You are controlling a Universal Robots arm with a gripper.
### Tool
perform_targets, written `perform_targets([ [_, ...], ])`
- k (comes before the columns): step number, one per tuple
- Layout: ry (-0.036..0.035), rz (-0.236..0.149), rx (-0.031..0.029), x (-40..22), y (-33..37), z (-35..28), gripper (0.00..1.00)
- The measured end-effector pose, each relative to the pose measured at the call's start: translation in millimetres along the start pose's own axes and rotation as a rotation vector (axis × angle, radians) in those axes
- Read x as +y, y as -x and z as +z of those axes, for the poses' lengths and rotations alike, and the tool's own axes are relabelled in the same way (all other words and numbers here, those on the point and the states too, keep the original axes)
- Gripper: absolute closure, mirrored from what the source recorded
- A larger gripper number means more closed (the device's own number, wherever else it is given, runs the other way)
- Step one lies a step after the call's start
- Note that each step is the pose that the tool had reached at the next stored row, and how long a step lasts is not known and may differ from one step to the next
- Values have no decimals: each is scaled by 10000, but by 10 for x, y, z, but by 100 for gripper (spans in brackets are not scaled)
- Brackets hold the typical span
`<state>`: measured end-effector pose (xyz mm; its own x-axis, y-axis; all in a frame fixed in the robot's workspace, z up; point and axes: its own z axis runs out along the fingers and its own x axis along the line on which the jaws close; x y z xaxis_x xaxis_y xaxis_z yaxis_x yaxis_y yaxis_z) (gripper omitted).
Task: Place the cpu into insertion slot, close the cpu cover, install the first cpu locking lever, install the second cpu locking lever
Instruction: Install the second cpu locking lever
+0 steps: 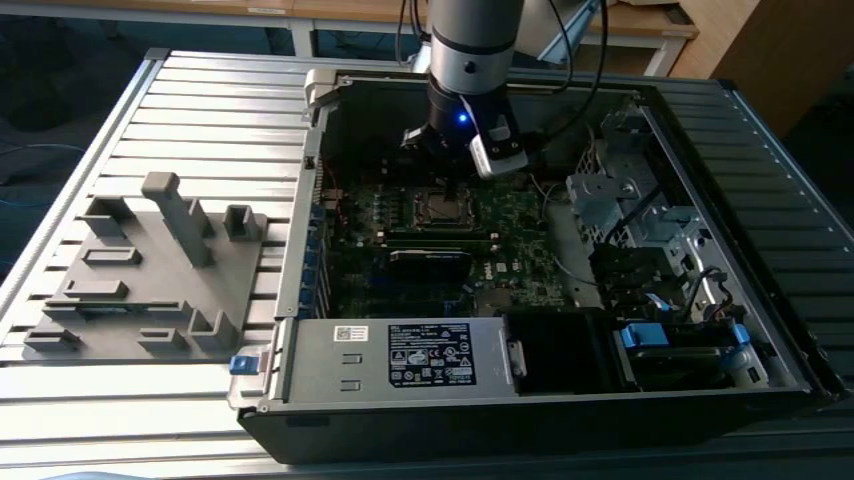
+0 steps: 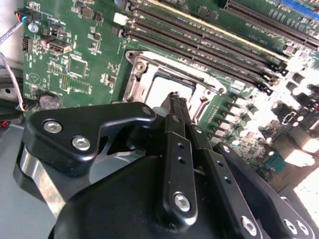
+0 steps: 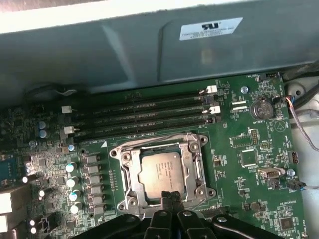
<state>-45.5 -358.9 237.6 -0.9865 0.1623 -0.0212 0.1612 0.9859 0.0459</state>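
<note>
Gripper (image 3: 172, 195) clenched: fingertips pressed together in both wrist views, nothing caught between them. Hangs low inside the open computer case (image 1: 747, 230), tips down toward the motherboard (image 3: 249, 199). In the first wrist view, sits at the edge of the socket on the side away from the memory slots (image 3: 144, 117), just over the rim of the metal frame; cannot tell whether touching or a hair above.

Cpu (image 3: 160, 173) already seated flat in the insertion slot (image 3: 136, 169), dull silver top facing up, square with the socket. Cpu cover (image 3: 195, 172) lying down around the chip, its large opening framing the silver top, a screw head at each corner of the frame beneath. Thin wire lever (image 3: 154, 141) running along the side of the socket nearest the memory slots; latched or loose, cannot tell.

In the second wrist view, same socket seen past the black finger links, chip top washed out bright, closed tips (image 2: 175, 99) pointing at the near edge of the frame.

In the exterior view, arm (image 1: 470, 50) reaching straight down into the case, blue light glowing on the wrist. Socket near the middle of the board, directly under the arm. Power supply (image 1: 400, 355) along the near wall of the case. Grey fixture block (image 1: 147, 290) on the slatted table (image 1: 200, 100) at the exterior view's left, well apart from the case.
</note>
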Motion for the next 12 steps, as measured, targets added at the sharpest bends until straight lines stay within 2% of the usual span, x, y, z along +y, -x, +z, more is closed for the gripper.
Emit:
perform_targets([
  [2, -2, 1, 1, 0, 0, 0, 89],
  [4, -3, 0, 1, -41, 7, -3, 89],
  [8, -1, -1, 1, -46, 8, -3, 89],
  [12, -2, 0, 1, -76, 13, -4, 89],
])
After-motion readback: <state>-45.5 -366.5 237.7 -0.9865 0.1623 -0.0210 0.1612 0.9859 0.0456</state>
